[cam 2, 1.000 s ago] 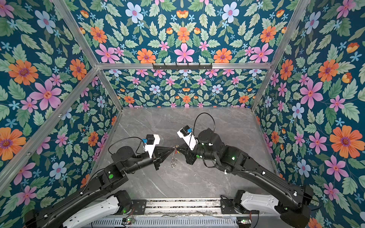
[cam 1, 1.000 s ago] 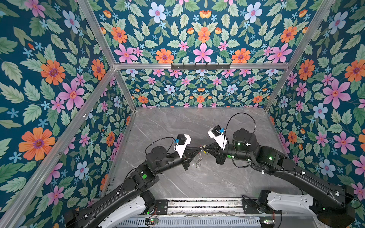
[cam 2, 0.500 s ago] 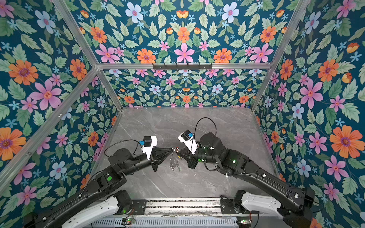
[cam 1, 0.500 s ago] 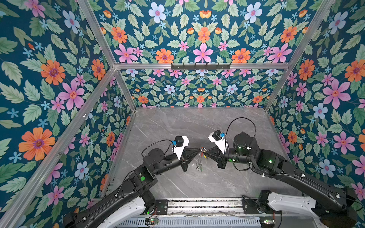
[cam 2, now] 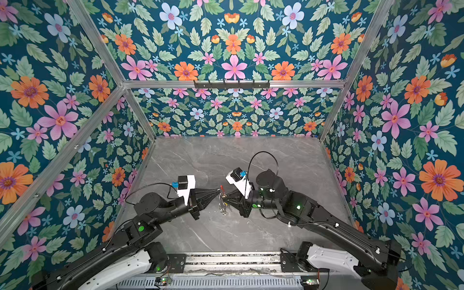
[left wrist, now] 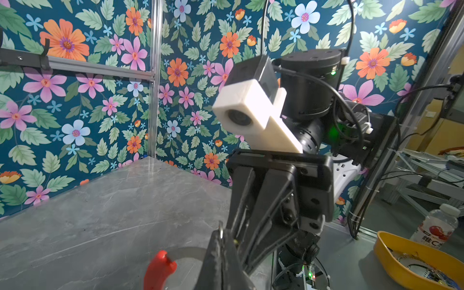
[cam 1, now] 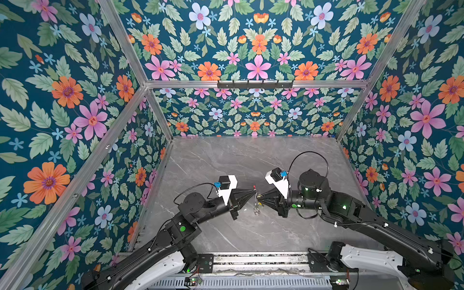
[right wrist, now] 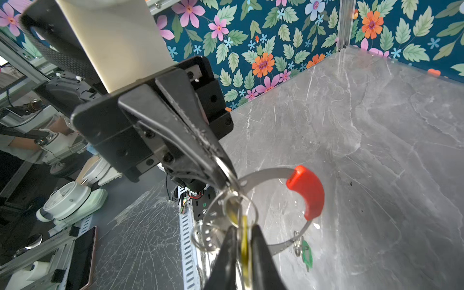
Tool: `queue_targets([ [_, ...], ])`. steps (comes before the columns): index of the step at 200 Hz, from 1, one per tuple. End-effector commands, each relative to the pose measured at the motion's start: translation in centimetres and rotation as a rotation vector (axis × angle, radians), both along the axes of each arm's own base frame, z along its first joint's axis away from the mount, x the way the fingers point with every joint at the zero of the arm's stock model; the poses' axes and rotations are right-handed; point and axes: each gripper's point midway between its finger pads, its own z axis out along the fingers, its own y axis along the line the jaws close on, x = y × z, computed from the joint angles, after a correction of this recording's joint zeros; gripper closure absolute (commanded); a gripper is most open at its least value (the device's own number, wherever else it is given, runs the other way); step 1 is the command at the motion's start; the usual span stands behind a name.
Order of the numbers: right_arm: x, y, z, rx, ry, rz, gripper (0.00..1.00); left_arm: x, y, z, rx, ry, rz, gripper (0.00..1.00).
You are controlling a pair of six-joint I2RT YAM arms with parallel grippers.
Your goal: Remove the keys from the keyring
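The left gripper (right wrist: 226,175) has its fingers together, clamped on the grey band of the keyring (right wrist: 266,172) near its red segment (right wrist: 307,192); the right gripper (right wrist: 244,232) has its fingers slightly apart with the brass key (right wrist: 244,243) between them, pad contact not determinable; keys counted: at least three, the green-tagged key (right wrist: 306,253) hanging past the red segment; keyrings: one; in both top views the arms reach inward, tips nearly meeting over the grey table (cam 1: 226,155), ring hanging below them.
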Motion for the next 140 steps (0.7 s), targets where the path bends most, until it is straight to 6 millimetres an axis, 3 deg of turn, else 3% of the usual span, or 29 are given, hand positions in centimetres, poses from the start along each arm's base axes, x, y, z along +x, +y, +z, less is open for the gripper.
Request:
queue_targets([
  [1, 0.0, -0.8, 0.2, 0.001, -0.017, -0.020, 0.67, -0.7, 0.1, 1.6, -0.045, -0.040, -0.034, 1.00],
  [14, 0.0, -1.6, 0.7, 0.016, -0.038, -0.044, 0.59, -0.8, 0.1, 1.7, -0.047, -0.038, -0.038, 1.00],
  [38, 0.2, -2.6, 2.5, 0.079, -0.086, -0.074, 0.55, -1.0, 0.1, 1.8, -0.060, -0.034, -0.047, 1.00],
  [74, -0.1, -1.7, 6.2, 0.248, -0.149, 0.002, 0.53, -1.4, 0.3, 2.4, -0.109, -0.048, -0.069, 1.00],
  [99, -0.6, -0.8, 7.5, 0.332, -0.124, 0.106, 0.53, -1.8, 0.6, 2.9, -0.151, -0.060, -0.081, 1.00],
  [140, -1.6, 0.1, 7.7, 0.365, -0.091, 0.206, 0.64, -2.1, 0.7, 3.6, -0.195, -0.069, -0.097, 1.00],
])
